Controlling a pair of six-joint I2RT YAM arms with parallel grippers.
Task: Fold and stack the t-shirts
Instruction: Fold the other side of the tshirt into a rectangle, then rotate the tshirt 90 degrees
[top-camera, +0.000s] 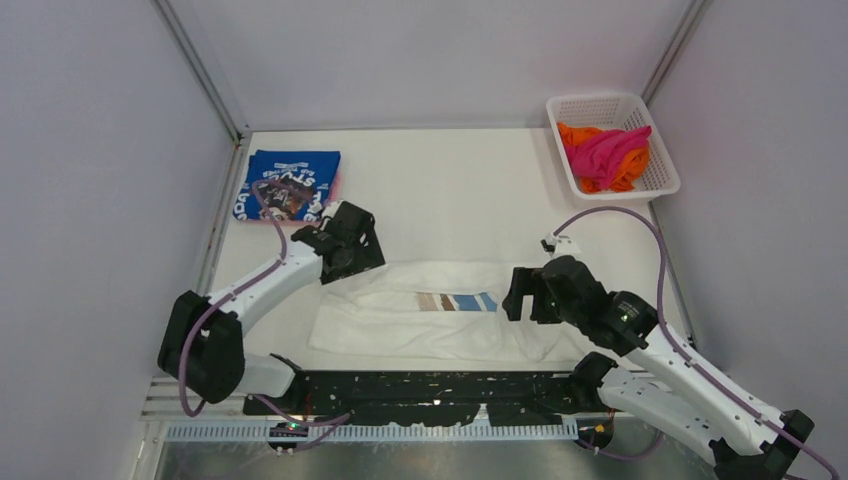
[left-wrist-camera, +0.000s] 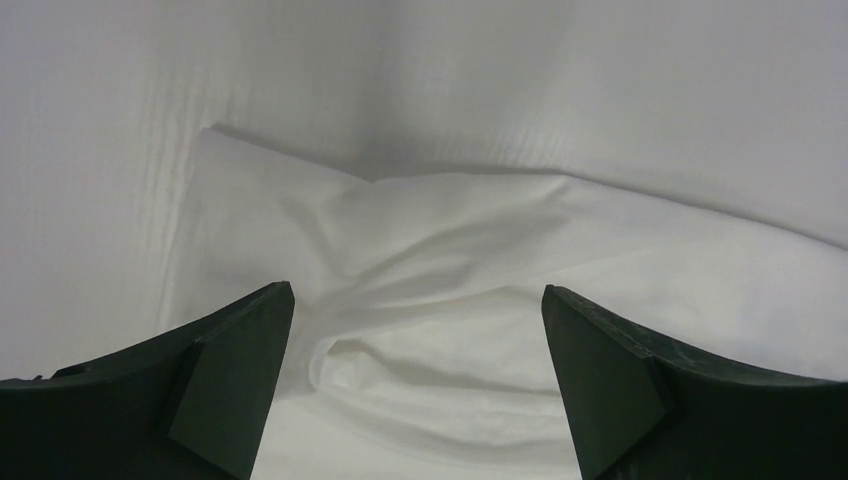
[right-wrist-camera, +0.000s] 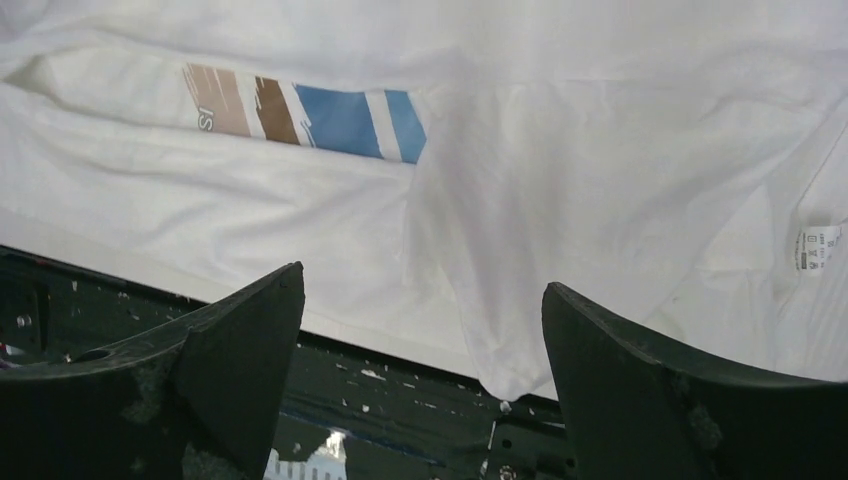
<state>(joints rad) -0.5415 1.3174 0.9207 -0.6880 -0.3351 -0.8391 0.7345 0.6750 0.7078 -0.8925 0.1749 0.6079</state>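
Observation:
The white t-shirt (top-camera: 430, 315) with brown and blue brush-stroke print lies partly folded near the table's front edge; its print (right-wrist-camera: 300, 115) shows in the right wrist view. My left gripper (top-camera: 352, 243) is open above its far left corner, over rumpled white cloth (left-wrist-camera: 430, 330). My right gripper (top-camera: 520, 293) is open and empty over the shirt's right part (right-wrist-camera: 520, 250). A folded blue t-shirt (top-camera: 290, 183) with white lettering lies at the far left, on a pink one that shows only as an edge. Magenta (top-camera: 605, 150) and orange (top-camera: 625, 175) shirts lie in the basket.
A white mesh basket (top-camera: 663, 185) stands at the far right corner. The black mounting rail (top-camera: 420, 390) runs along the front edge under the shirt's hem (right-wrist-camera: 400, 400). White walls enclose the table on three sides.

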